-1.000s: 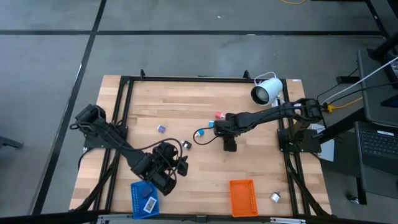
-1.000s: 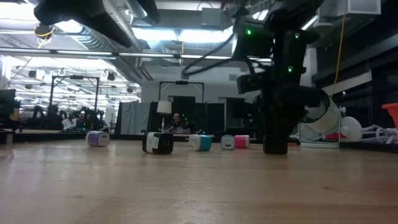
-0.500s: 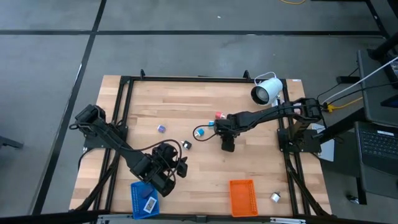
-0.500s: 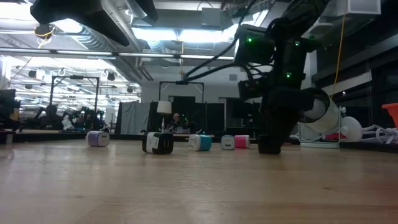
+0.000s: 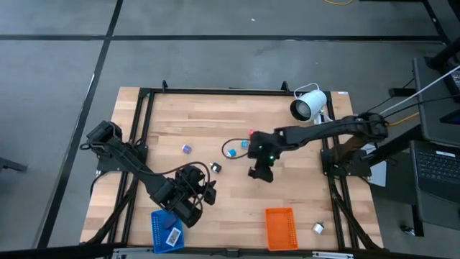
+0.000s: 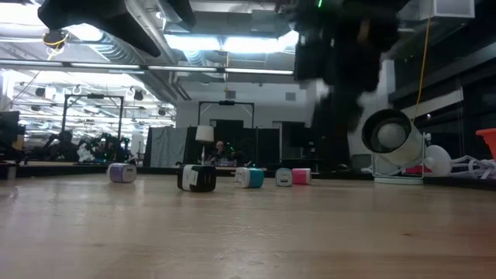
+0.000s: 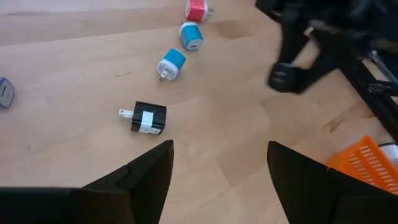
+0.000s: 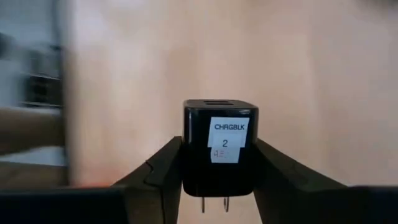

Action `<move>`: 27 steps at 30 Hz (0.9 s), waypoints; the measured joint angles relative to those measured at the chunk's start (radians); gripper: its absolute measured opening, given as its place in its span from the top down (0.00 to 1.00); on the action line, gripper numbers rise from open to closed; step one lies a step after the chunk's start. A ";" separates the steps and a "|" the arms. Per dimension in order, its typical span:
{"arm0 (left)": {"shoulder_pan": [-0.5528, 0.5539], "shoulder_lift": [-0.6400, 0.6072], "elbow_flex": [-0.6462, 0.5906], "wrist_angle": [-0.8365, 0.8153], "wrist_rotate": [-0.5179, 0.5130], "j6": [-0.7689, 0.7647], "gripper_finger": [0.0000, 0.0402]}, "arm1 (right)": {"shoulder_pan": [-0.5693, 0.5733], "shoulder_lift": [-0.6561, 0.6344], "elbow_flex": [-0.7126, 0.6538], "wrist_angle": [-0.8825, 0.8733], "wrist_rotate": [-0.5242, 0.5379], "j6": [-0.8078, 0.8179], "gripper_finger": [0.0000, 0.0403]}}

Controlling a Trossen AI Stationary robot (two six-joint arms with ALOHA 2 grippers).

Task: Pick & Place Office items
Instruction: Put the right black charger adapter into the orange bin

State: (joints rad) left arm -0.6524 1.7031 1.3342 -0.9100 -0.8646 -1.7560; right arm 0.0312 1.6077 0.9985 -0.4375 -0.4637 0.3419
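My right gripper point(image 8: 218, 163) is shut on a black charger block point(image 8: 217, 149) with a white label, above the table's middle point(image 5: 259, 173). On the wood lie a black-white charger point(image 7: 144, 118), two light-blue pieces point(image 7: 171, 64) point(image 7: 191, 36), a red one point(image 7: 197, 10) and a purple one point(image 5: 186, 149). Each rests on one flat side. My left gripper point(image 7: 217, 186) is open and waits over the near left part of the table point(image 5: 206, 193), just beyond the blue tray point(image 5: 159, 221). A flat white piece point(image 5: 172, 235) lies in that tray. My right gripper pinches the black charger block by its two opposite side faces point(image 8: 188, 152), one finger point(image 8: 163, 167) on each. The labelled face point(image 8: 229, 138) is turned toward the wrist camera, and the metal prongs point(image 8: 212, 204) point back between the fingers. The block is lifted clear of the table.
A white round lamp-like device point(image 5: 307, 105) stands at the far right of the table. The orange tray point(image 5: 280, 226) sits at the near edge, right of the middle, with a small silver piece point(image 5: 318, 228) beside it. Bare wood lies between the two trays.
My right gripper has risen from the table with the black charger block between its fingers. It has shifted a little toward the near edge. The block, which stood on the wood a second ago, is now lifted clear.
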 joint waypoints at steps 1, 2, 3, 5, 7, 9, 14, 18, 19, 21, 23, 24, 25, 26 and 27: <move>-0.001 0.000 0.000 0.000 -0.007 -0.001 0.37 | 0.005 -0.027 0.000 0.010 -0.028 0.021 0.63; -0.003 0.000 0.000 0.000 -0.009 -0.001 0.37 | 0.013 -0.051 0.000 0.020 -0.049 0.037 0.63; -0.005 0.000 0.000 0.000 -0.010 -0.001 0.37 | 0.024 -0.079 0.000 0.021 -0.057 0.048 0.63; -0.008 0.000 0.000 0.001 -0.010 -0.002 0.37 | 0.052 -0.126 0.000 0.011 -0.061 0.075 0.63; -0.015 0.000 0.000 0.001 -0.010 -0.002 0.37 | 0.093 -0.169 0.000 0.004 -0.056 0.116 0.63; -0.017 0.000 0.000 0.002 -0.010 -0.002 0.37 | 0.142 -0.202 0.001 0.008 -0.041 0.160 0.63; -0.032 0.000 0.000 0.003 -0.008 -0.003 0.37 | 0.296 -0.237 0.001 -0.001 0.039 0.281 0.63; -0.045 0.000 0.000 0.014 -0.008 -0.019 0.37 | 0.422 -0.218 0.002 0.000 0.114 0.384 0.63; -0.049 0.000 0.000 0.019 -0.008 -0.021 0.37 | 0.452 -0.209 0.002 -0.007 0.140 0.413 0.63; -0.051 0.000 0.000 0.025 -0.008 -0.020 0.37 | 0.498 -0.190 0.001 -0.005 0.180 0.466 0.63; -0.056 0.000 0.000 0.025 -0.007 -0.020 0.37 | 0.535 -0.167 0.001 -0.001 0.206 0.511 0.63; -0.058 0.000 0.000 0.025 -0.007 -0.020 0.37 | 0.551 -0.153 0.001 -0.004 0.211 0.524 0.63; -0.060 0.000 0.000 0.025 -0.006 -0.019 0.37 | 0.566 -0.137 0.001 -0.004 0.214 0.538 0.63; -0.061 0.000 0.000 0.025 -0.002 -0.017 0.37 | 0.578 -0.119 0.001 -0.003 0.214 0.545 0.63; -0.061 0.000 0.000 0.025 0.002 -0.015 0.37 | 0.590 -0.102 0.001 -0.003 0.216 0.552 0.63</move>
State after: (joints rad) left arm -0.7138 1.7031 1.3346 -0.8847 -0.8625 -1.7707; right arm 0.6217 1.5055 0.9993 -0.4404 -0.2477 0.8937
